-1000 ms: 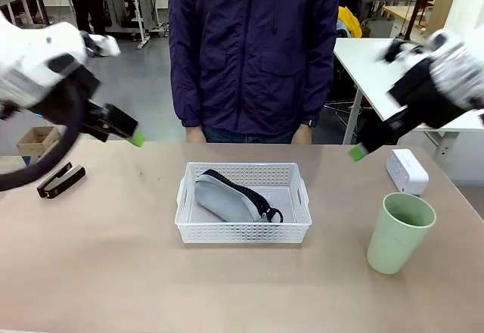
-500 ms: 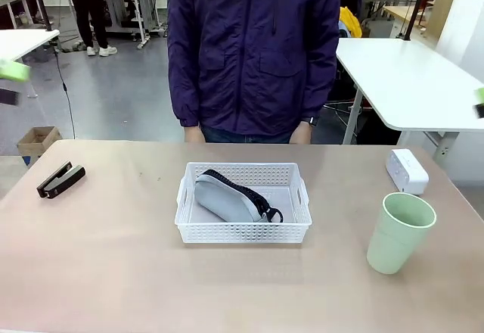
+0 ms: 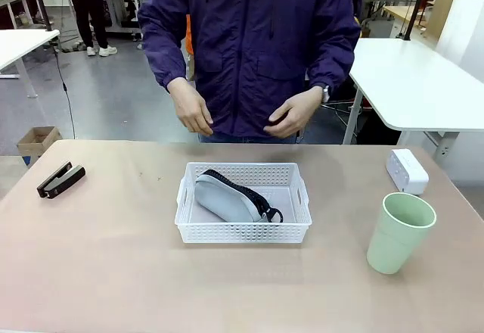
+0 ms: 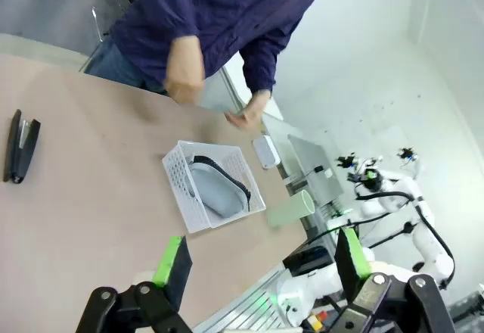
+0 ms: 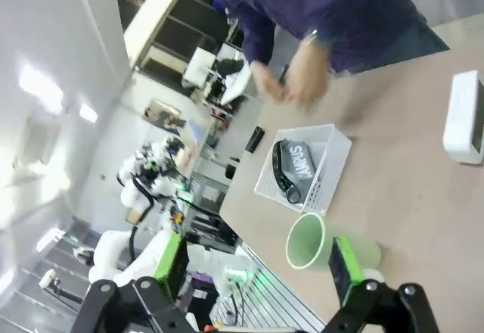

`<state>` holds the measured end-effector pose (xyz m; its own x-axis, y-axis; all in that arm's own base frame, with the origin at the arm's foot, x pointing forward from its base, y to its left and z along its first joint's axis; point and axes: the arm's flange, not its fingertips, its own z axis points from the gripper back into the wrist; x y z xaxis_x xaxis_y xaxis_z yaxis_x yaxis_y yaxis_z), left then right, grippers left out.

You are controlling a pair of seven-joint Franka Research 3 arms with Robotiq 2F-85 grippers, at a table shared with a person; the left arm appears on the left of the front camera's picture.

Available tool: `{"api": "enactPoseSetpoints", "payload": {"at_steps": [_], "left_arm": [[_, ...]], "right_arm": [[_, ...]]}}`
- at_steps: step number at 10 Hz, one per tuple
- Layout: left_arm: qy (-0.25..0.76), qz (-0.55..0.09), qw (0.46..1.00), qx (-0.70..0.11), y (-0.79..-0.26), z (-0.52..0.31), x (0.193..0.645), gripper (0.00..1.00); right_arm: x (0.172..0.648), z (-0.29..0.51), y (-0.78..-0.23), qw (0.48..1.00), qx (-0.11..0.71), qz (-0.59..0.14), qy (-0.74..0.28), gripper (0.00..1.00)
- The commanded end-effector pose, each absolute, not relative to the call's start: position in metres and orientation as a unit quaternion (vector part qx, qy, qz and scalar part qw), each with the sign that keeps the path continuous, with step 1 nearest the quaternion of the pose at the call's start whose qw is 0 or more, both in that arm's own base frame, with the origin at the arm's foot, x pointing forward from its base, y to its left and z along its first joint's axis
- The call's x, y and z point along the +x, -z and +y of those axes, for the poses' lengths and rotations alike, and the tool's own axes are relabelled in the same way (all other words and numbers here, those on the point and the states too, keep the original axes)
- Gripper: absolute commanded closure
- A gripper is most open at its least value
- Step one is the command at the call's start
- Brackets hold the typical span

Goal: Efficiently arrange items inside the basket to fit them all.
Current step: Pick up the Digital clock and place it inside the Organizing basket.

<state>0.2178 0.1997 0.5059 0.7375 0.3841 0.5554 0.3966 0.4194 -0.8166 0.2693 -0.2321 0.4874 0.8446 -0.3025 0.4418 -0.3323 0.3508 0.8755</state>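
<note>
The white basket [image 3: 242,231] sits mid-table with the grey pouch [image 3: 225,197] lying inside it. On the table outside it are the black stapler [image 3: 60,179] at far left, the small white box [image 3: 407,171] at right, and the pale green cup [image 3: 401,231] upright in front of the box. My left gripper [image 4: 261,257] hangs open high above the table, well away from the basket [image 4: 181,189] and stapler [image 4: 21,145]. My right gripper [image 5: 257,263] is also open and empty, high above the cup [image 5: 310,244] and white box [image 5: 463,117].
A person in a dark purple jacket stands at the far edge, with both hands [image 3: 193,107] raised at waist height just behind the basket. Bare tabletop lies all around the basket. White tables stand beyond the table at left and right.
Both arms have swung up and out of the front view. The person's hands, earlier down behind the table edge, have come up in front of the body.
</note>
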Motion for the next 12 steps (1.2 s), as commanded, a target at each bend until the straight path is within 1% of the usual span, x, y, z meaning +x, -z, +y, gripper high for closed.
{"api": "enactPoseSetpoints", "payload": {"at_steps": [1, 3, 4, 5, 6, 12], "left_arm": [[-0.005, -0.358, 0.740, -0.570, -0.452, 0.154, 0.209, 0.00], [-0.033, -0.351, 0.720, -0.598, -0.444, 0.150, 0.218, 0.00], [-0.047, -0.381, 0.726, -0.571, -0.450, 0.140, 0.220, 0.00], [-0.054, -0.411, 0.749, -0.517, -0.455, 0.128, 0.222, 0.00], [-0.043, -0.353, 0.726, -0.589, -0.470, 0.206, 0.243, 0.00], [-0.043, -0.353, 0.726, -0.589, -0.470, 0.206, 0.243, 0.00]], "right_arm": [[0.285, -0.253, -0.463, 0.744, 0.610, -0.273, 0.014, 0.00], [0.288, -0.262, -0.446, 0.741, 0.614, -0.271, 0.040, 0.00], [0.289, -0.262, -0.443, 0.748, 0.601, -0.275, 0.063, 0.00], [0.280, -0.255, -0.441, 0.742, 0.614, -0.265, 0.044, 0.00], [0.280, -0.255, -0.441, 0.742, 0.614, -0.265, 0.044, 0.00], [0.280, -0.255, -0.441, 0.742, 0.614, -0.265, 0.044, 0.00]]}}
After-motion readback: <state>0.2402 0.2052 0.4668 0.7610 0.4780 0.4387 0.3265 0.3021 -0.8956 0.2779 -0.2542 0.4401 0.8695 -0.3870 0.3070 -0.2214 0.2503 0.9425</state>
